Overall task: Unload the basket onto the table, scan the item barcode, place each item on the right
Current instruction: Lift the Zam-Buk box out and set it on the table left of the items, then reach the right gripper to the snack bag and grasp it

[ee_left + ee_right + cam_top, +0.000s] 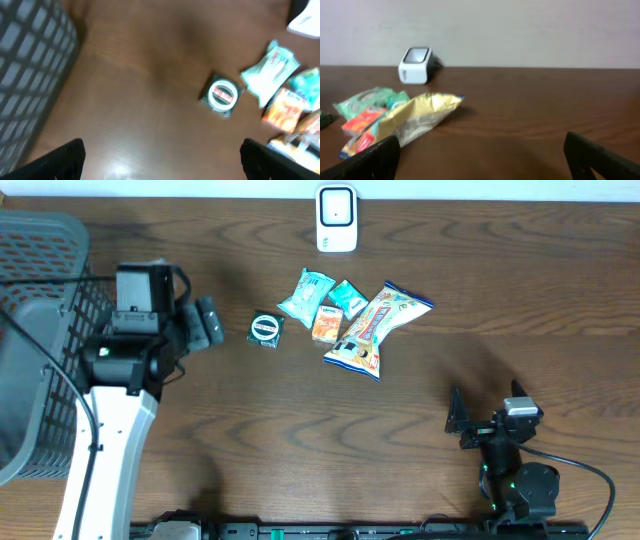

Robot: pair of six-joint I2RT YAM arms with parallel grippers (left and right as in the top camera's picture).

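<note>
A white barcode scanner (pixel 336 218) (pixel 415 65) stands at the table's far edge. Below it lies a cluster of items: a small dark green packet with a round white label (pixel 266 329) (pixel 222 96), a light teal packet (pixel 305 297) (pixel 270 72), an orange packet (pixel 327 323) (pixel 282 107) and a long yellow snack bag (pixel 375 330) (pixel 415 120). My left gripper (pixel 208 323) (pixel 162 165) hangs open and empty just left of the dark green packet, not touching it. Near the front right, my right gripper (pixel 462 420) (pixel 485 162) is open and empty.
A grey mesh basket (pixel 40 330) (pixel 30 65) stands at the left edge, close behind the left arm. A second small teal packet (pixel 349 297) lies among the items. Bare wood lies between the item cluster and the right gripper.
</note>
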